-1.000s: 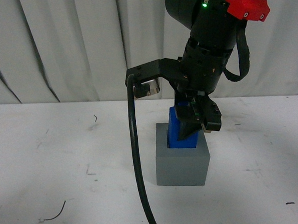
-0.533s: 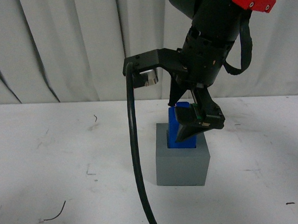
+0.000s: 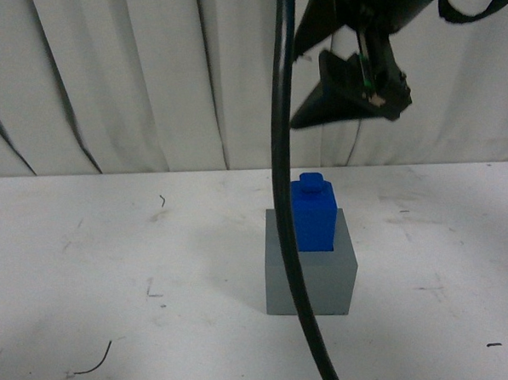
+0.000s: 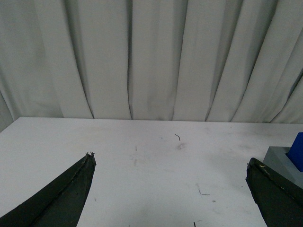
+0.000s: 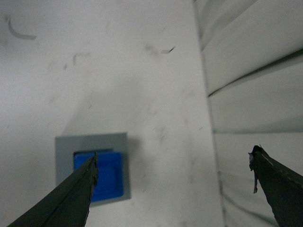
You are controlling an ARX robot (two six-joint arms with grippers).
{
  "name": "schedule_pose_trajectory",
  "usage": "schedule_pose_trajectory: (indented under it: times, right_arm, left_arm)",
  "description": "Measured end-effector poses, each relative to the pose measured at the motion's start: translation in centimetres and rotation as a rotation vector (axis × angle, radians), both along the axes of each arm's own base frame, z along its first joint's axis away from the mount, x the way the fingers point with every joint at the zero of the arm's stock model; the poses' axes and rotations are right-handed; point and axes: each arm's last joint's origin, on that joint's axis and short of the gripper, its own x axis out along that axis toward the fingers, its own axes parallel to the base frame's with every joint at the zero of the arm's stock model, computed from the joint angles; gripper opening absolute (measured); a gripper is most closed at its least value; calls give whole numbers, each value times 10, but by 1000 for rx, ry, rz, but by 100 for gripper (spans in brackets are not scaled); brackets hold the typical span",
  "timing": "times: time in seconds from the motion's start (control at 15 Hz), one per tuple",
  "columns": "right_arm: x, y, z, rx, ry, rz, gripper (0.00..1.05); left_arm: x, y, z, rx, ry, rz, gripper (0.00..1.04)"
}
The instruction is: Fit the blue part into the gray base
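The blue part (image 3: pixel 315 214) stands upright in the recess of the gray base (image 3: pixel 312 282) at the table's middle, its stud on top. My right gripper (image 3: pixel 349 93) is open and empty, high above the block and apart from it. The right wrist view looks down on the blue part (image 5: pixel 108 178) seated in the gray base (image 5: pixel 64 145), with my right gripper (image 5: pixel 173 155) spread wide. My left gripper (image 4: pixel 170 163) is open and empty over bare table. The gray base (image 4: pixel 280 157) and the blue part (image 4: pixel 298 150) show at the edge of the left wrist view.
A black cable (image 3: pixel 285 197) hangs down in front of the base in the front view. A white curtain (image 3: pixel 129 77) closes off the back of the white table (image 3: pixel 113 274). The table carries small dark scuffs (image 3: pixel 93 362).
My right gripper has opened off the blue part and risen well above it. The blue part stays standing in the gray base.
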Motion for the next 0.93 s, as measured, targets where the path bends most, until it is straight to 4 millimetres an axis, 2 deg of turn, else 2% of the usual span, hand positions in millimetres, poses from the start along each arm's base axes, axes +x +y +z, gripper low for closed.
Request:
schedule_pose_trajectory:
  times: [0.13, 0.27, 0.4, 0.47, 0.53, 0.6, 0.73, 0.93]
  right_arm:
    - [-13, -10, 23, 167, -195, -55, 98]
    - [-28, -31, 30, 325, -386, -257, 98]
    - [-42, -67, 19, 475, -505, -568, 98]
    - [-52, -93, 10, 554, -552, -721, 98]
    - [-64, -115, 1, 633, -559, -803, 98]
    - [-78, -135, -7, 698, -574, -866, 98]
    - [-120, -170, -15, 822, -612, -928, 98]
    - [-187, -194, -18, 905, -656, -978, 98]
  left_arm:
    - [0, 0, 0, 0, 0, 0, 98]
    - [0, 0, 0, 0, 0, 0, 98]
    - [0, 0, 0, 0, 0, 0, 98]
    - [0, 0, 0, 0, 0, 0, 98]
    - [0, 0, 0, 0, 0, 0, 98]
    - [0, 0, 0, 0, 0, 0, 98]
    - [0, 0, 0, 0, 0, 0, 98]
    - [0, 0, 0, 0, 0, 0, 98]
